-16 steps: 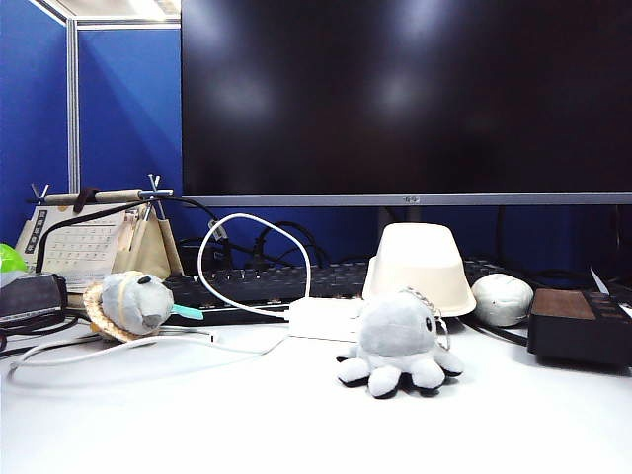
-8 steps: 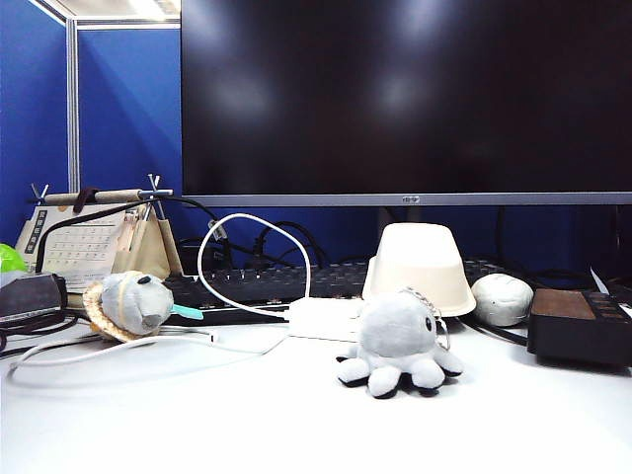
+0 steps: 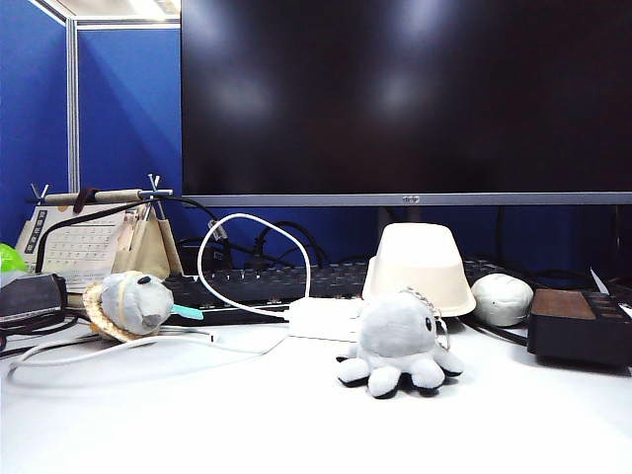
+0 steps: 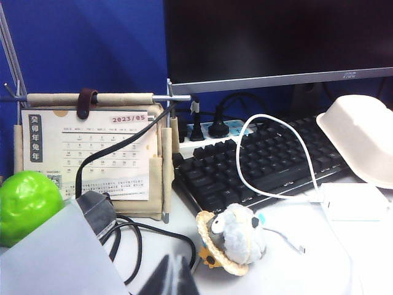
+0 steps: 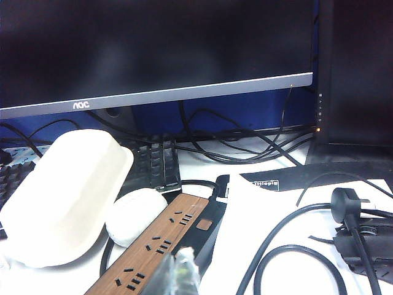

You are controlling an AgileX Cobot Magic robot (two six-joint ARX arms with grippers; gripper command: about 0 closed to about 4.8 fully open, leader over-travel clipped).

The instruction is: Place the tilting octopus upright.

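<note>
1. White tabletop (image 3: 296, 415) across the whole foreground, bare in front, cluttered toward the back.
2. Large dark monitor (image 3: 405, 94) with a silver lower bezel filling the back; blue partition wall (image 3: 123, 109) to its left.
3. Light-grey octopus (image 3: 397, 343) right of centre on the tabletop, sitting on its stubby legs with the head up, keychain trailing behind the head; nothing touching it.
4. Just behind the octopus, an upturned cream container (image 3: 419, 267) and a small white box (image 3: 324, 318) with a white cable (image 3: 247, 222) looping up from it.
5. Black keyboard (image 4: 258, 160) under the monitor, reaching behind the container.
6. Pale ball (image 3: 502, 298) right of the container, beside a wood-topped power strip (image 5: 153, 246).
7. Far left: desk calendar (image 4: 89, 157) on a stand, green ball (image 4: 27, 206) near it, and a grey plush with a woven rim (image 3: 126, 304) lying in front.
8. Left gripper (image 4: 169, 279) only a dark sliver at the wrist view's edge, well apart from the octopus; fingers shut on nothing.
9. Right gripper (image 5: 175, 273) raised in front of the power strip, fingers pressed together, holding nothing.
</note>
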